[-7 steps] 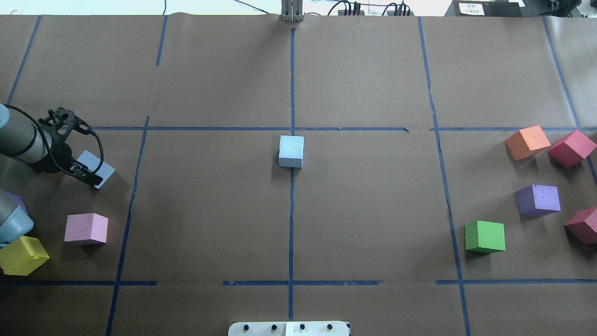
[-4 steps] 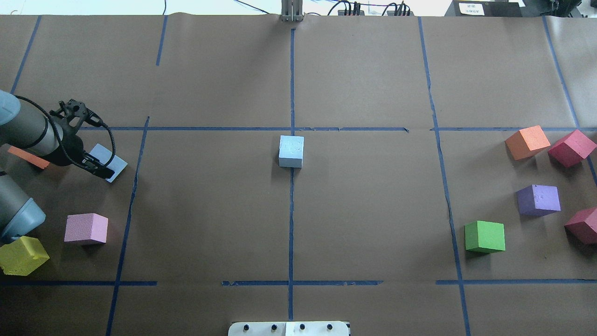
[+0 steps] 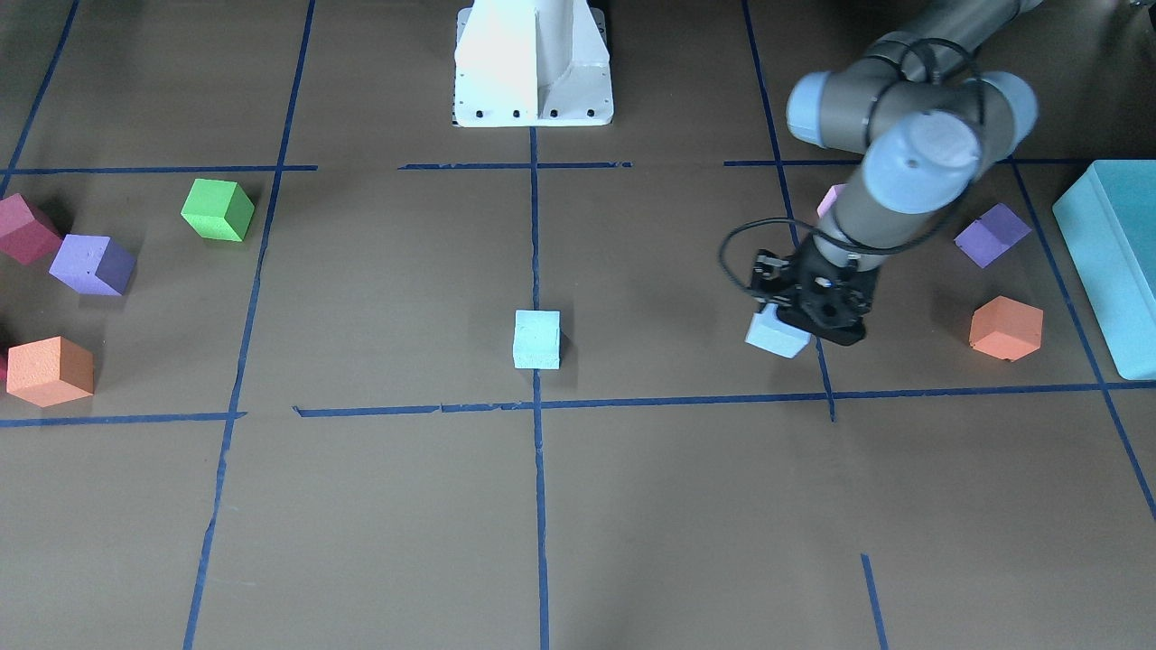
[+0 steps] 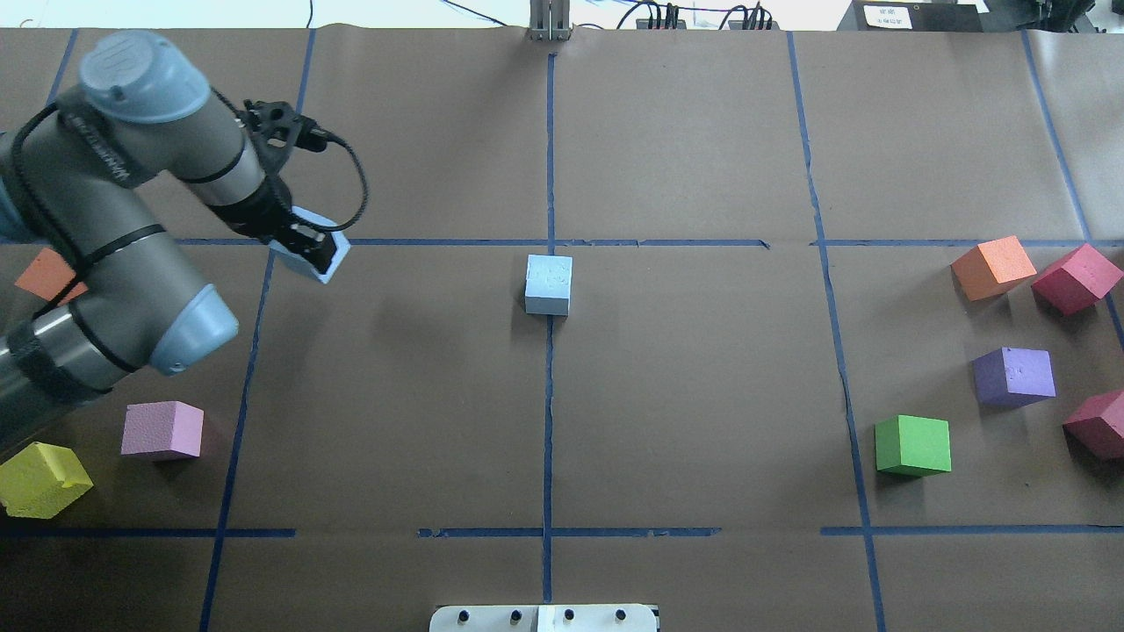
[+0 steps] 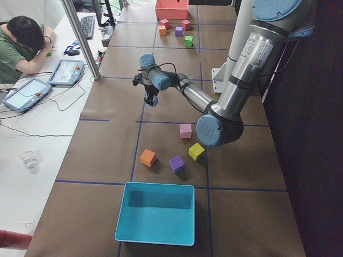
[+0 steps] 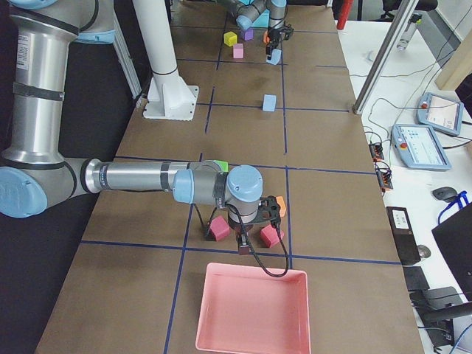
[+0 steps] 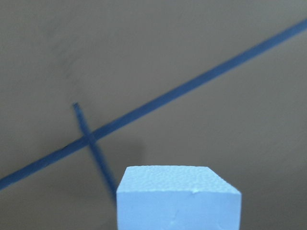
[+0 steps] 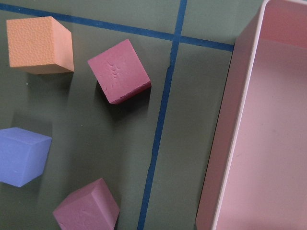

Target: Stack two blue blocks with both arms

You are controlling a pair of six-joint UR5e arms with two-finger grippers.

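step: mid-carry, my left tool (image 4: 309, 248) clamped on the carried blue block (image 3: 777, 336), airborne well left of the centre blue block (image 4: 549, 283)
next: I'd square it over that one, then lower gently
right tool (image 6: 243, 240): can't tell its grip

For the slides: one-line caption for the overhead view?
Left gripper holds first blue block, left of second blue block resting on the centre tape line.

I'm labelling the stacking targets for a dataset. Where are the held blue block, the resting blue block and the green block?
held blue block (image 3: 775, 338): exterior front-facing view, exposed lower corner.
resting blue block (image 4: 550, 276): overhead exterior view, top face.
green block (image 4: 915, 439): overhead exterior view, top face.
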